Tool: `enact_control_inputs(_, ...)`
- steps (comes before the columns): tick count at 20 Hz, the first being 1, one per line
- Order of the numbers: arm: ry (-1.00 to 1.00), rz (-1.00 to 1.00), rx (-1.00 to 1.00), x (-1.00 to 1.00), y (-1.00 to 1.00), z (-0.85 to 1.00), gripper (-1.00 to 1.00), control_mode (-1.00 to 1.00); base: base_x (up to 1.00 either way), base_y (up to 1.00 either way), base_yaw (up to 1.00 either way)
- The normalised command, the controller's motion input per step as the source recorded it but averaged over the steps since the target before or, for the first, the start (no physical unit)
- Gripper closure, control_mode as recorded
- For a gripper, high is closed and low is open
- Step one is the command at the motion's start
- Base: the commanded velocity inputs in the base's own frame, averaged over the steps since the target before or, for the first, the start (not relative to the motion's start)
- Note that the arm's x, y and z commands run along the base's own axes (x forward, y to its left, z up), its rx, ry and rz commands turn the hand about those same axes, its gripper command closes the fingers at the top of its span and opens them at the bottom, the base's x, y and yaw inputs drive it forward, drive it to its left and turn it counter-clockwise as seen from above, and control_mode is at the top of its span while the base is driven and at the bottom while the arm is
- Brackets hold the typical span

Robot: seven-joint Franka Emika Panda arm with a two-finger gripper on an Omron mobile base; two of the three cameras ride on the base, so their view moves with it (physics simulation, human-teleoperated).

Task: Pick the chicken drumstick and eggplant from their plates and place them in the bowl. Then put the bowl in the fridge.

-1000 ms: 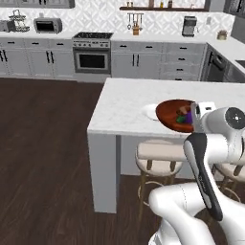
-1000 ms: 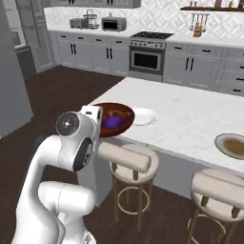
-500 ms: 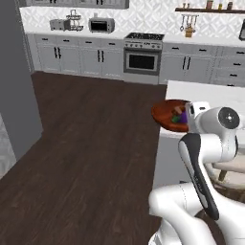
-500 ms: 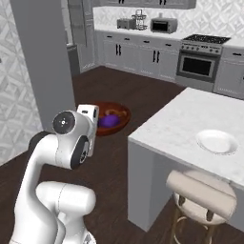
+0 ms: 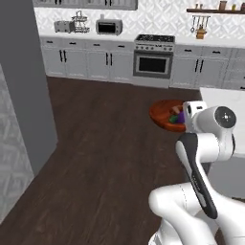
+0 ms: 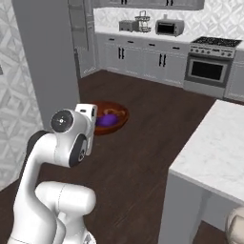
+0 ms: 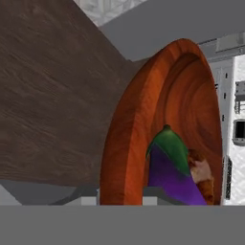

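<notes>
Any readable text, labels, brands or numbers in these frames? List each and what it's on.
None: no legible word, number or sign in any view.
The microwave and oven fronts carry no readable label.
The fridge side is plain grey.
The bowl, with the eggplant and chicken drumstick inside, has no markings.
The robot's white body shows no lettering.

Dark wood plank floor (image 5: 100, 143) spreads across the room. At twelve o'clock, grey cabinets (image 5: 91, 63) line the far wall under a white patterned backsplash (image 5: 158, 21), with a steel oven (image 5: 153, 62), a microwave (image 5: 108, 27) and a toaster (image 5: 61, 27) on top. A wall shelf (image 5: 215, 10) hangs at one o'clock. A tall grey panel (image 5: 26, 81) stands at nine o'clock. The white marble bench (image 6: 217, 147) sits at three o'clock.
</notes>
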Motion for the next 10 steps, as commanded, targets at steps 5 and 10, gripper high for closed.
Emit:
enact_control_inputs(5, 0.00, 0.00, 0.00, 0.00, 0.00, 0.00, 1.00, 1.00, 0.95, 1.00, -0.42)
enact_control_inputs(10, 0.00, 0.00, 0.00, 0.00, 0.00, 0.00, 1.00, 1.00, 0.99, 0.96, -0.45)
